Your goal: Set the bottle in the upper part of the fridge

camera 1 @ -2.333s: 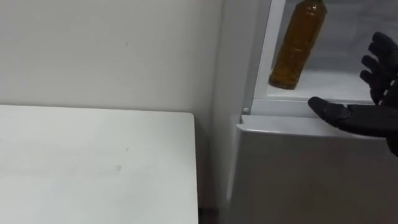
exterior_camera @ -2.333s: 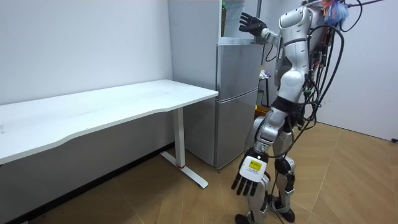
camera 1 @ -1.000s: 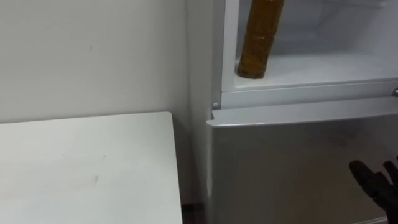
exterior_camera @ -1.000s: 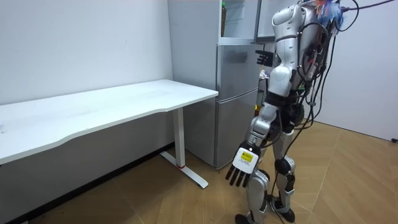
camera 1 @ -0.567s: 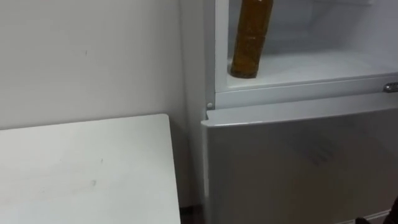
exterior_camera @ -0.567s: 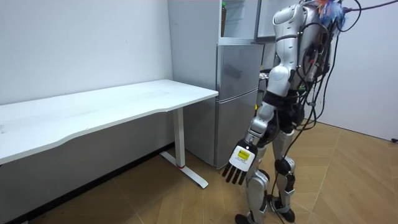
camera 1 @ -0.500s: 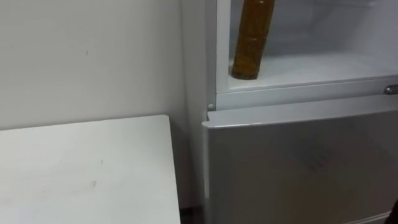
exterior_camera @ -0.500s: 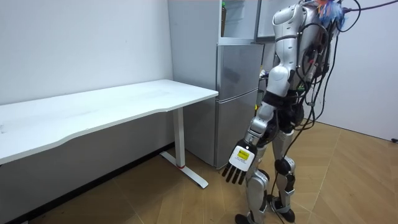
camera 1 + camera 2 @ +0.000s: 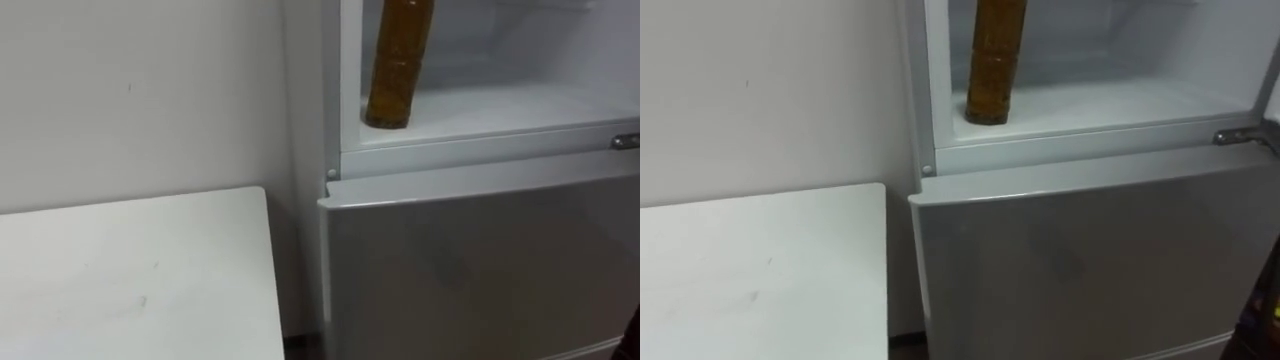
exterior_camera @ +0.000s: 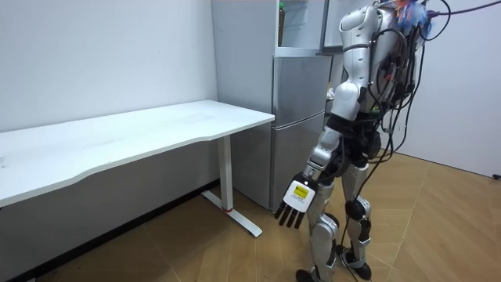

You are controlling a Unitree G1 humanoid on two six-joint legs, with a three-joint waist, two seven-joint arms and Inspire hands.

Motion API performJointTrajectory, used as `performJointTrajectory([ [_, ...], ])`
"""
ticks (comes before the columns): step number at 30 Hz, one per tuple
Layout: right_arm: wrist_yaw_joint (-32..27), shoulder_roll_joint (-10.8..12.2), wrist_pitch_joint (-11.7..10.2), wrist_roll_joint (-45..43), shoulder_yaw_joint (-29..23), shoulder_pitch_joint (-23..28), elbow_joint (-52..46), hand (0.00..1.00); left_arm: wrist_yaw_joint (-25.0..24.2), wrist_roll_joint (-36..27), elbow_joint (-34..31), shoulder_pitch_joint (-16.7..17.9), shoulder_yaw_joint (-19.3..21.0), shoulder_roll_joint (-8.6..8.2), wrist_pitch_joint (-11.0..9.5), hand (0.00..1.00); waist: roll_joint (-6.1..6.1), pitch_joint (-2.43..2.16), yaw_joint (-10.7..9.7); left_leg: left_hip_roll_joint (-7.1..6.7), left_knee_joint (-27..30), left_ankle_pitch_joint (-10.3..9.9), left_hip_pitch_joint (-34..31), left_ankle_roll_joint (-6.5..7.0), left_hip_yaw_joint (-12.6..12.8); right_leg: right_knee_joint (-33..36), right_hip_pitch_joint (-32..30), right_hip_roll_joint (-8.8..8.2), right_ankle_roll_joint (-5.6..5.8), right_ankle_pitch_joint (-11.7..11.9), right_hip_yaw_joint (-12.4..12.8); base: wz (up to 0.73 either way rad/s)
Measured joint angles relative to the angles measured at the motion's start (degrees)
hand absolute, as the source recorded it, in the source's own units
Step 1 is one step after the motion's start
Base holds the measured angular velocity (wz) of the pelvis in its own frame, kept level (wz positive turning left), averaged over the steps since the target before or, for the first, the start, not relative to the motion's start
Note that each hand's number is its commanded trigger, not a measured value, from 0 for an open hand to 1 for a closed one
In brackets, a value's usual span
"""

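One amber bottle (image 9: 398, 62) stands upright on the white shelf of the upper fridge (image 9: 500, 110), close to its left wall and a little back from the front lip. Resting flat on its base and away from the edge, it looks stable, so I judge the placing itself done. The compartment is open, and shutting its door is probably what remains. Below it, the silver lower door (image 9: 470, 270) is closed.

Nothing is held by the left hand (image 10: 293, 205). It hangs low at the robot's side, about knee height, with its fingers straight, loosely spread and pointing at the floor. That fits a bottle that needs no more support. A dark shape at the lower right edge of the eye views is, I take it, something beyond the fridge; how the right hand (image 9: 1268, 320) is held I cannot tell.

To the left, a white table (image 9: 130, 280) runs along a pale wall (image 9: 150, 90), its right end just beside the fridge's side. The robot stands upright close to the fridge front, on a wooden floor (image 10: 438, 235).
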Motion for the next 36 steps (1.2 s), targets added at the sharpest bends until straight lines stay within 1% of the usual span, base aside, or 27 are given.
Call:
performJointTrajectory([
  [3,-0.75,0.1,-0.03,2.08,-1.74,0.15,0.03,0.0,-0.01,-0.03,-0.03,0.06,0.0,0.03,0.0,0.0,-0.11,0.0,-0.24,-0.1,0.0,0.0,0.01,0.0,-0.21,-0.05,0.05,-0.04,0.06,-0.07,-0.06,0.02],
  [6,-1.0,0.07,-0.07,3.39,-3.05,-0.09,0.72,0.0,-0.12,-0.03,0.0,0.34,0.01,0.48,0.01,0.0,-0.56,-0.04,-0.56,-0.16,-0.12,0.0,0.25,0.0,-0.45,-0.12,0.2,-0.05,0.07,-0.15,0.09,0.0],
  [8,-0.6,-0.13,0.01,3.54,-5.29,-0.92,3.2,0.0,-0.24,-0.02,0.04,0.57,0.43,0.79,0.03,0.0,-0.93,-0.02,-0.8,-0.3,-0.12,0.0,0.59,0.0,-0.43,-0.12,0.6,-0.17,0.14,-0.32,0.1,0.0],
  [10,-0.7,-0.53,0.22,4.96,-8.63,-1.04,5.44,0.0,-0.35,-0.06,0.02,0.9,1.89,0.94,0.3,0.0,-1.34,-0.02,-1.04,-0.48,-0.09,-0.01,0.97,0.02,-0.41,-0.05,1.0,-0.39,0.27,-0.46,-0.06,0.0],
  [12,-0.79,-1.25,0.77,6.21,-10.42,-0.92,6.44,0.0,-0.37,-0.06,-0.15,1.07,2.65,1.21,0.82,0.0,-1.56,0.1,-1.34,-0.51,-0.09,-0.04,0.96,0.07,-0.39,-0.08,0.99,-0.42,0.29,-0.47,-0.03,0.0],
  [14,-1.15,-1.77,1.37,6.57,-12.16,-0.98,6.45,0.0,-0.36,-0.06,-0.99,1.56,3.97,1.31,1.61,0.0,-1.75,0.12,-2.06,-0.51,-0.09,-0.08,0.91,0.11,-0.36,-0.08,0.84,-0.42,0.33,-0.55,0.03,0.0],
  [16,-1.25,-2.64,1.72,6.49,-15.21,-1.45,6.44,0.0,-0.44,-0.04,-1.86,1.71,4.26,1.77,2.06,0.0,-1.82,0.14,-2.66,-0.53,-0.11,-0.15,0.82,0.2,-0.31,0.04,0.49,-0.46,0.35,-0.73,0.13,0.0],
  [18,-1.82,-3.98,1.72,6.4,-15.76,-1.49,6.41,0.0,-0.48,-0.04,-2.85,1.72,4.28,1.94,2.07,0.0,-1.83,0.15,-2.78,-0.52,-0.12,-0.17,0.55,0.22,-0.31,0.13,0.17,-0.45,0.35,-0.73,0.16,0.0],
  [20,-3.0,-4.75,1.74,6.55,-17.32,-2.15,6.42,0.0,-0.5,-0.04,-3.26,1.73,4.28,1.99,2.11,0.0,-1.91,0.12,-2.92,-0.52,-0.22,-0.17,0.52,0.23,-0.3,0.19,0.05,-0.44,0.35,-0.73,0.16,0.0],
  [21,-4.07,-5.57,1.74,7.14,-17.53,-2.34,6.41,0.0,-0.51,-0.04,-3.44,1.7,4.27,1.99,2.19,0.0,-1.98,0.09,-2.92,-0.52,-0.31,-0.17,0.52,0.23,-0.28,0.21,-0.02,-0.43,0.34,-0.73,0.15,0.0],
  [22,-5.16,-6.41,1.75,8.05,-17.68,-2.65,6.38,0.0,-0.51,-0.04,-3.47,1.67,4.38,1.99,2.47,0.0,-2.11,0.09,-2.9,-0.52,-0.4,-0.17,0.52,0.23,-0.29,0.23,-0.08,-0.43,0.34,-0.73,0.1,0.0],
  [23,-5.64,-6.68,1.75,8.15,-17.97,-2.92,6.38,0.0,-0.5,-0.05,-3.47,1.67,4.48,1.99,2.69,0.0,-2.2,0.09,-2.93,-0.52,-0.4,-0.17,0.52,0.23,-0.28,0.23,-0.08,-0.43,0.34,-0.73,0.1,0.0],
  [24,-6.5,-7.3,1.9,8.2,-18.64,-3.52,6.16,0.0,-0.52,-0.05,-3.54,1.74,4.82,2.0,3.18,0.0,-2.47,0.05,-3.4,-0.53,-0.43,-0.16,0.51,0.22,-0.29,0.22,-0.04,-0.43,0.34,-0.73,0.08,0.0],
  [25,-7.33,-7.88,2.2,8.34,-19.5,-3.98,5.13,0.0,-0.55,-0.03,-3.53,1.88,5.23,2.07,3.36,0.0,-2.76,0.06,-3.51,-0.55,-0.45,-0.15,0.6,0.21,-0.28,0.31,0.19,-0.42,0.32,-0.71,0.06,0.0],
  [27,-8.3,-8.92,2.29,8.31,-19.51,-4.66,2.92,0.0,-0.57,-0.02,-3.54,2.25,5.22,2.41,3.37,0.0,-3.34,0.01,-3.73,-0.59,-0.45,-0.15,0.79,0.21,-0.23,0.25,0.41,-0.43,0.33,-0.72,0.09,0.0],
  [29,-9.28,-9.36,2.27,8.34,-19.74,-5.38,-0.13,0.0,-0.52,-0.02,-3.57,2.25,5.26,2.44,3.35,0.0,-3.9,0.14,-3.79,-0.58,-0.44,-0.15,0.81,0.21,-0.11,0.21,0.41,-0.43,0.33,-0.71,0.21,-0.02],
  [31,-9.9,-10.5,2.27,8.31,-19.74,-6.06,-1.86,0.0,-0.51,-0.05,-3.65,2.22,5.26,2.46,3.34,0.0,-4.59,0.13,-3.67,-0.6,-0.42,-0.15,0.85,0.21,0.01,0.17,0.42,-0.44,0.33,-0.71,0.34,0.0],
  [33,-10.56,-10.68,2.29,7.35,-19.71,-6.02,-4.2,0.0,-0.48,0.01,-3.71,2.26,5.25,2.44,3.44,0.0,-4.9,0.24,-3.32,-0.57,-0.42,-0.16,0.81,0.21,0.09,0.2,0.29,-0.43,0.33,-0.71,0.39,0.0],
  [35,-11.17,-10.67,2.29,4.77,-19.75,-6.1,-7.32,0.0,-0.48,0.02,-3.71,2.26,5.33,2.41,3.82,0.0,-4.92,0.23,-3.17,-0.57,-0.43,-0.22,0.75,0.19,0.11,0.19,0.21,-0.43,0.34,-0.72,0.41,0.0],
  [36,-11.82,-10.67,2.41,4.23,-20.03,-5.96,-10.03,0.0,-0.41,0.19,-3.81,2.26,6.06,2.31,4.17,0.0,-4.8,0.23,-3.37,-0.56,-0.43,-0.28,0.78,0.18,0.17,0.16,0.17,-0.43,0.36,-0.73,0.44,0.0],
])
